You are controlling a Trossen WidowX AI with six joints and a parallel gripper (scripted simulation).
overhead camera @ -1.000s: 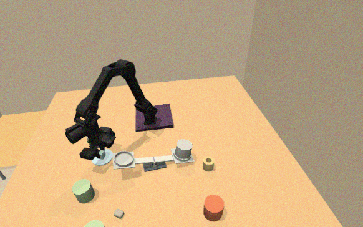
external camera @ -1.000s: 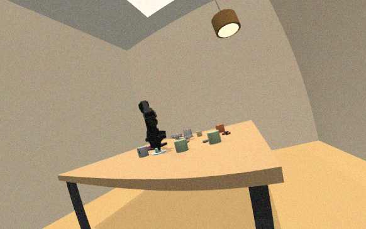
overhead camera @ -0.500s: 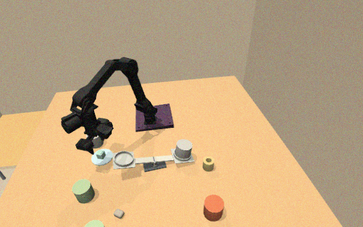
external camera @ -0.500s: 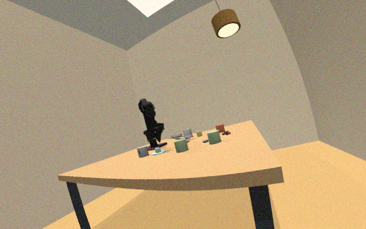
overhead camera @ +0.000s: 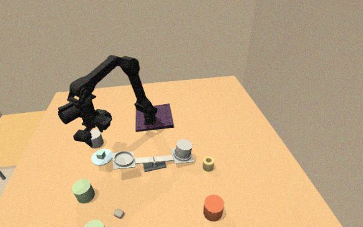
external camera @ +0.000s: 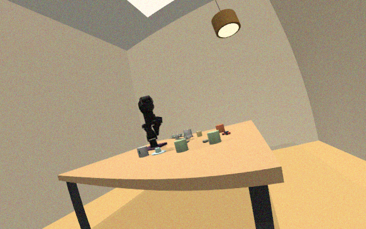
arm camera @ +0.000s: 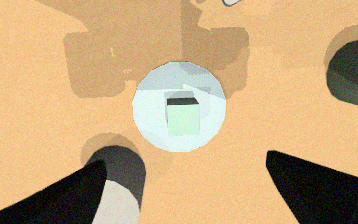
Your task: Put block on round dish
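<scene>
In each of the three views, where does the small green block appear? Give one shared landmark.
Top: block left of centre, beside the balance's vacated pad.
Exterior: small, pale lump at the table's near left.
Wrist: block at centre, below the open gripper.
Shared landmark: the round dish under it.

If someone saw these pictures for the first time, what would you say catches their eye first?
Probably the black arm arching from its purple base plate, with the open gripper poised above the pale round dish. Next, the small green block resting alone on that dish. One grey cup stands on the table behind the dish, while the other cup sits on the balance's far end.
</scene>
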